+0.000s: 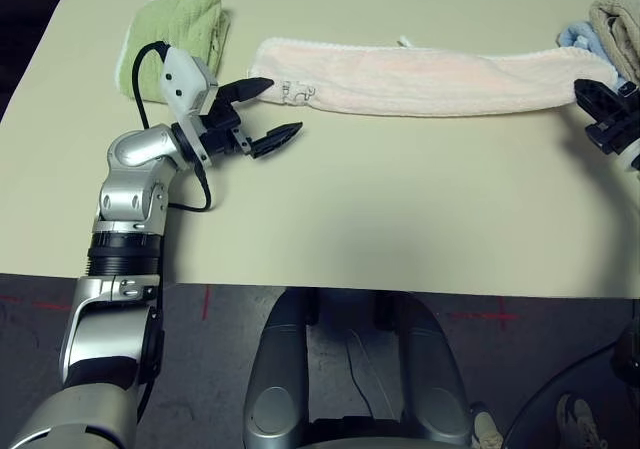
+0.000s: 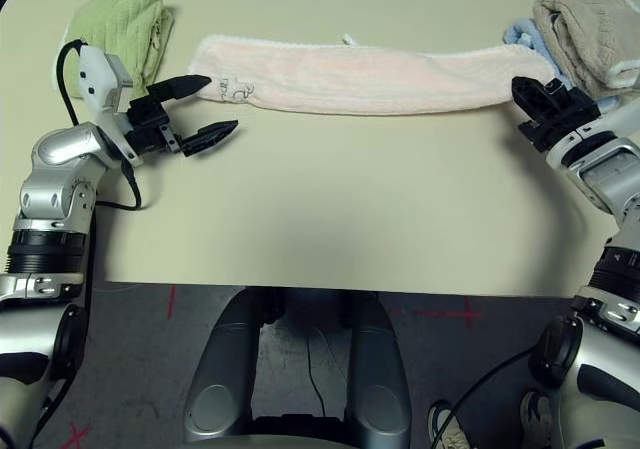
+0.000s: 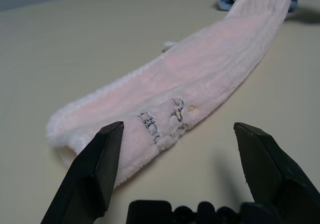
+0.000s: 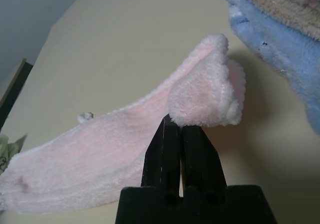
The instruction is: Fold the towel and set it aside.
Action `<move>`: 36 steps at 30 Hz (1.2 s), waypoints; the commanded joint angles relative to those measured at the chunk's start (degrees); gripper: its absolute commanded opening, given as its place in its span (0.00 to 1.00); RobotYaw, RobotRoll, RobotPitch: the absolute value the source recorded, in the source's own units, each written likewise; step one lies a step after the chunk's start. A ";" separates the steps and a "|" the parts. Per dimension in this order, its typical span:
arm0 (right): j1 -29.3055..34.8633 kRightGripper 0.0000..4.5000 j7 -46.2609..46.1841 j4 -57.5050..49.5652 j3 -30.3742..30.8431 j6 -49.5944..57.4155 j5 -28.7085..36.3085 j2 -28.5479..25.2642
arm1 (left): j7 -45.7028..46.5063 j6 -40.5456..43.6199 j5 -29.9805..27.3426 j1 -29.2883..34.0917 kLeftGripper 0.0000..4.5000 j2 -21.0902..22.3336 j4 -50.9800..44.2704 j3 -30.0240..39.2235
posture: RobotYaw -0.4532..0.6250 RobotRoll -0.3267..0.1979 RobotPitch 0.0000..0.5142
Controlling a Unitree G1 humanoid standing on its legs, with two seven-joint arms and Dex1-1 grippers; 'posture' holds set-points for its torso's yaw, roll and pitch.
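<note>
**Pink terry strip lying across the bench, one end pinched**

Pale beige bench [image 1: 400, 229] surface, bare at the near side. Left gripper [image 1: 270, 114] stands with jaws spread wide, holding nothing, just short of the printed end of the towel [image 1: 430, 79]; judged to be lined up to take that end. Right gripper [image 2: 533, 97] is closed tight on the opposite end, the pinched corner lifted slightly off the bench, presumably to carry it over toward the printed end.

The towel lies as a long narrow band, already doubled lengthwise, running side to side across the far part of the bench. Fluffy pile, small grey print with lettering near the left end.

Farther off: green folded towel [image 1: 180, 29] beyond the left gripper; blue towel [image 2: 525, 37] and beige towel [image 2: 590, 29] stacked by the right end.
</note>
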 commanded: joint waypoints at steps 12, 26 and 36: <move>1.39 0.01 13.57 -1.26 7.36 -7.59 -9.10 -3.30 | -5.61 2.24 -1.05 0.41 1.00 2.99 -2.01 -0.81 | 0.40 0.62 0.77; -0.07 0.01 21.42 -8.08 15.06 -11.36 -13.34 -1.82 | -5.70 2.46 -0.72 -0.59 1.00 2.69 -0.79 -0.76 | 0.39 0.62 0.78; -3.33 0.01 17.26 -11.62 21.45 -9.94 -16.13 4.83 | -5.12 2.63 -0.71 -0.07 1.00 2.48 -1.34 -0.61 | 0.41 0.62 0.77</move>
